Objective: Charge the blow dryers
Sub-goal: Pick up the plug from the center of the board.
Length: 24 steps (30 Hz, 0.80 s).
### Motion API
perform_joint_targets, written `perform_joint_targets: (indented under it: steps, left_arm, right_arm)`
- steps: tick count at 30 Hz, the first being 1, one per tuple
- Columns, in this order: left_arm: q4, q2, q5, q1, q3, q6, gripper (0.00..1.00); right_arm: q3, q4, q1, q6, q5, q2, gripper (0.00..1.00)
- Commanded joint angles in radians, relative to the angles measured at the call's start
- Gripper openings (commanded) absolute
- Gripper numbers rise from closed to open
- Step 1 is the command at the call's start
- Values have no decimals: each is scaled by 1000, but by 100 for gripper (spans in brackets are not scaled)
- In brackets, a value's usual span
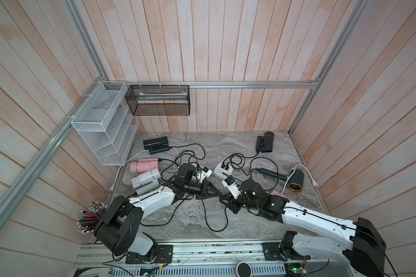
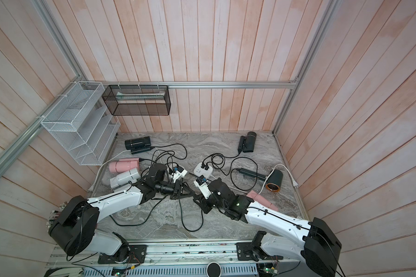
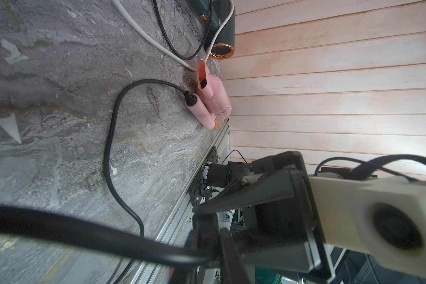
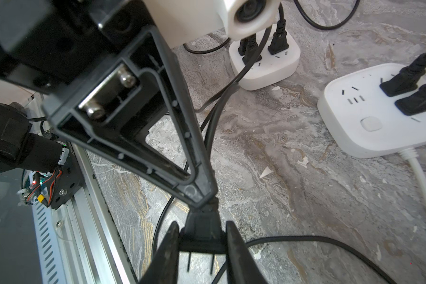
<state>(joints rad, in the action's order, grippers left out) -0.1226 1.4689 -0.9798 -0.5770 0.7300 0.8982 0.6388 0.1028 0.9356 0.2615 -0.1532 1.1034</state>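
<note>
Grey marbled tabletop [image 1: 238, 146] boxed in by pale pinkish plank walls and aluminium rails, with a white mesh rack [image 1: 101, 129] and black mesh basket [image 1: 157, 100] hanging back left. Scattered round the edges: black blow dryer [image 1: 155, 144] back left, second black dryer [image 1: 265, 142] back right, pink dryer [image 1: 143, 165] and light grey dryer [image 1: 145, 179] side by side on the left, dark dryer with a copper nozzle [image 1: 296, 183] over on the right. Other pink dryer [image 3: 212, 98] mostly buried under the right arm in both top views, but plain as day from the left wrist, lying at the table edge by the right wall.

Claws tip to tip mid-table, honestly unreadable from above. Sorted by the right wrist view: right gripper [image 4: 203, 242] clamped on a black plug [image 4: 201, 228], both prongs bare. Nearer power strip [image 4: 349, 137] and farther power strip [image 4: 266, 73] beyond, each with plugs in. Left gripper [image 3: 210, 243] pinched down on the black cord [image 3: 84, 231] right behind that plug. No telling the owner of that cord
</note>
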Motion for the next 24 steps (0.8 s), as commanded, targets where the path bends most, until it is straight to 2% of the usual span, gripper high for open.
perform_joint_targets:
  steps: [1,4,8,12,15,20,23,24]
  left_arm:
    - [-41,7,10,-6,32,-7,14]
    - [-64,0,10,-7,26,-12,12]
    - [-42,-14,23,-7,37,-65,11]
    - [50,-38,75,-4,65,-170,11]
    - [98,-57,117,4,84,-242,10]
    - [140,-57,205,11,142,-328,10]
    - [194,-28,298,12,206,-378,10]
    - [216,-14,334,12,233,-397,10]
  right_arm:
    - [19,-21,8,-4,4,1,13]
    - [16,-26,8,2,12,1,16]
    - [2,-40,9,35,54,-20,30]
    - [-30,-61,8,89,102,-80,61]
    - [-60,-72,8,135,143,-138,76]
    - [-90,-52,1,204,227,-215,89]
    - [-90,7,-17,246,312,-246,100]
    - [-87,28,-29,252,322,-252,99]
